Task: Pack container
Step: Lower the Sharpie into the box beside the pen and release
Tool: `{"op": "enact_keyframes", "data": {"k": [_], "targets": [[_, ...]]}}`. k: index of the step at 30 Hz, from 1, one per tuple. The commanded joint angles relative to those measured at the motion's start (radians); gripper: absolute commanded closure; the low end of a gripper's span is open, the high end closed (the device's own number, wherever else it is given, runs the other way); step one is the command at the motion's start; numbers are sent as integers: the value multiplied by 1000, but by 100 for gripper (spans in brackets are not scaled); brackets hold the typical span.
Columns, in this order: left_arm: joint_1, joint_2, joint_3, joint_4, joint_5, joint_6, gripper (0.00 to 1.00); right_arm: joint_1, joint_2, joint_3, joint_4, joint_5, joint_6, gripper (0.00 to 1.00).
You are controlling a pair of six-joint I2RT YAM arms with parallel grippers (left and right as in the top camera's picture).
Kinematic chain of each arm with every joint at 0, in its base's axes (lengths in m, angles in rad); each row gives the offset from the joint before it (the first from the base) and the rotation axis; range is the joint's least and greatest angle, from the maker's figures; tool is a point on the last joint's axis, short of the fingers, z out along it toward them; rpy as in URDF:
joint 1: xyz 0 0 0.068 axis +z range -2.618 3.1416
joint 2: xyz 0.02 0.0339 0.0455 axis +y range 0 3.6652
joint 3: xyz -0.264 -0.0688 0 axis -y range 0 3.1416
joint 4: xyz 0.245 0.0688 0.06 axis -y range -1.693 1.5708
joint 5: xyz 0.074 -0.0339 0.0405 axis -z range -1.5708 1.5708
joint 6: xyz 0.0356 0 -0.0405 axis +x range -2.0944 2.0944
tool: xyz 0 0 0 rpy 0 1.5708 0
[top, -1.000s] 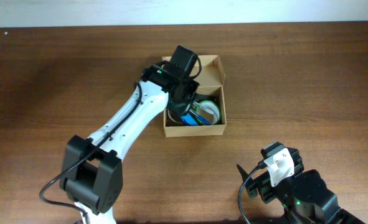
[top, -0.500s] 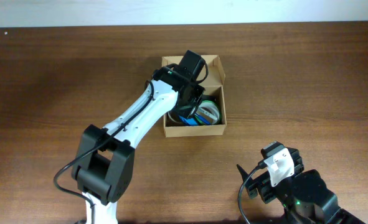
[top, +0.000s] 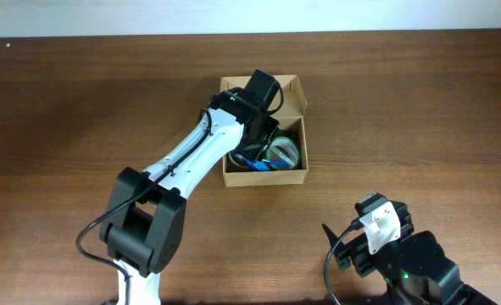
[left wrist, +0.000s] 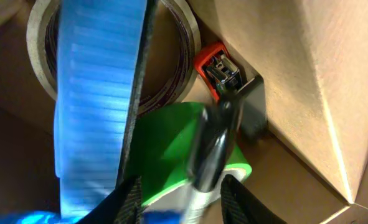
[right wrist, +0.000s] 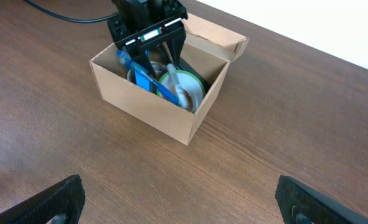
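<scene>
Container [top: 267,176] sits on counter [top: 420,102] at 12 o'clock from centre, flap open. Left pincer [left wrist: 180,198] is inside it, jaws partly apart, no clear grip. Right pincer [right wrist: 184,202] is wide and empty. Risk: blue packet [left wrist: 93,93] leans on green tape roll [left wrist: 165,146]; a withdrawing pincer may snag it, blocking the flap.

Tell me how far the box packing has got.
Done: a tape roll, a green roll and a blue packet lie in the box. In hand: the left gripper is inside it, jaws apart by the packet. Left: probably pull that arm out and shut the lid, which stands open. The right gripper is open and empty, away from the box.
</scene>
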Motion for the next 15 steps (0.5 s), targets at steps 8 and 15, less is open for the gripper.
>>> {"op": "enact_keyframes", "data": {"k": [8,15], "targets": [[-1,-8,38,3,-15,13,0,-5,-5,-5,3,1,12,1],[-1,-55,38,3,-55,13,1,-5,-5,-5,3,1,12,1]]}}
